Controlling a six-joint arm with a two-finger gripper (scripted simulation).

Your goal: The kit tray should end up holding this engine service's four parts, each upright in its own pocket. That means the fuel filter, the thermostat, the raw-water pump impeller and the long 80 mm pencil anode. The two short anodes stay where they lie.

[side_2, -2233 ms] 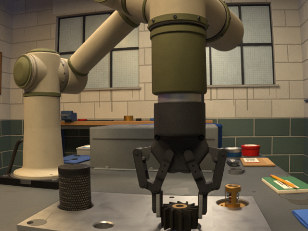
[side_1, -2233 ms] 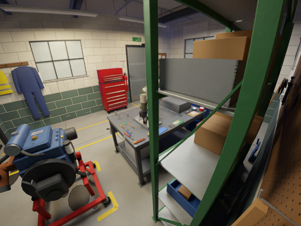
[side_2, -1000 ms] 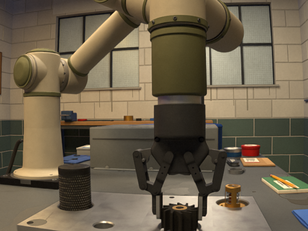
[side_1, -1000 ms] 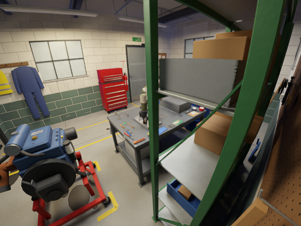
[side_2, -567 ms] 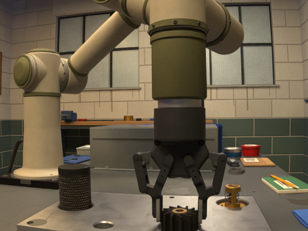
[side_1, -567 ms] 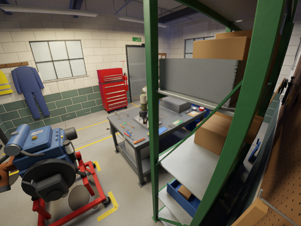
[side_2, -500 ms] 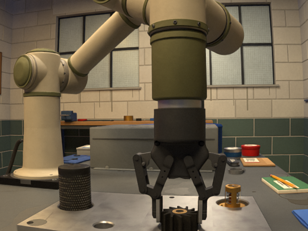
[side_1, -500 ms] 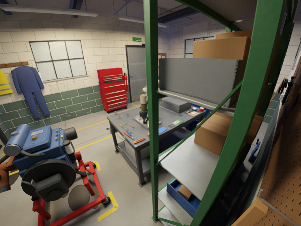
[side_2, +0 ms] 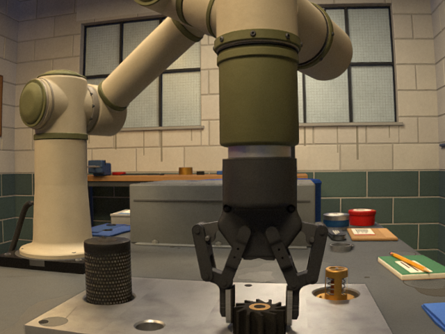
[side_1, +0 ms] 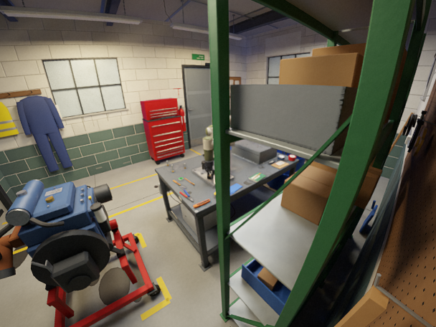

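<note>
The black raw-water pump impeller (side_2: 259, 316) sits low at the near edge of the grey kit tray (side_2: 201, 309), gripped between the fingers of my gripper (side_2: 259, 305), which reaches straight down over it. The perforated black fuel filter (side_2: 107, 270) stands upright in the tray's left pocket. The brass thermostat (side_2: 336, 282) stands upright in the right pocket. Two small round pockets (side_2: 149, 325) at the tray's near left are empty. The anodes are too small to tell apart on the bench (side_1: 229, 172) in the side camera.
A grey case (side_2: 179, 212) stands on the bench behind the tray, beside the arm's base (side_2: 57, 201). A green notebook with a pencil (side_2: 411, 266), a wooden block (side_2: 372, 233) and two tins (side_2: 361, 216) lie to the right. Green shelving (side_1: 222, 161) blocks part of the side camera.
</note>
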